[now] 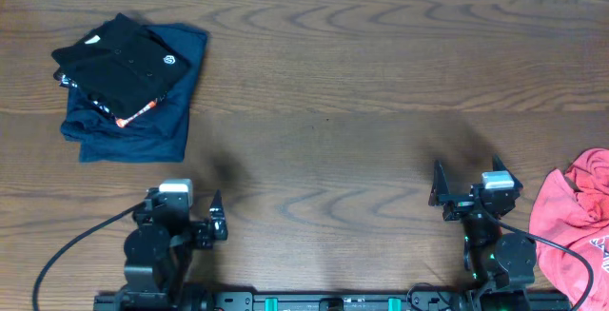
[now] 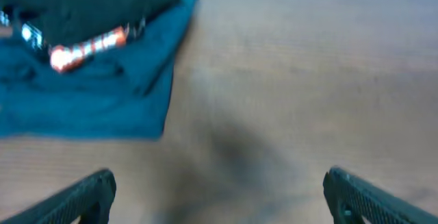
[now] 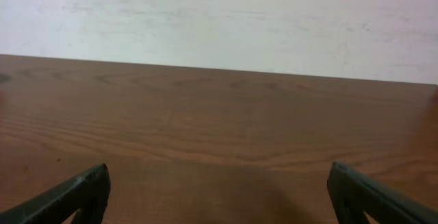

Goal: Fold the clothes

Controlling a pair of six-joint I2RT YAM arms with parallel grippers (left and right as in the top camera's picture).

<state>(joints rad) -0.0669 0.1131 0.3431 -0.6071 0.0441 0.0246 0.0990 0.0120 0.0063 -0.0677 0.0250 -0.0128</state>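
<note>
A folded stack lies at the far left: a black garment (image 1: 119, 64) on top of a navy blue one (image 1: 143, 126). The left wrist view shows it blurred, the blue cloth (image 2: 82, 94) at upper left. A crumpled red garment (image 1: 576, 230) lies at the right edge near the front. My left gripper (image 1: 217, 218) is open and empty near the front left, fingers wide apart in its wrist view (image 2: 219, 196). My right gripper (image 1: 440, 189) is open and empty near the front right, just left of the red garment, over bare wood (image 3: 219, 196).
The brown wooden table (image 1: 333, 92) spans the whole view. A pale wall (image 3: 219, 18) stands behind the table's far edge. A black cable (image 1: 67, 254) runs from the left arm to the front left.
</note>
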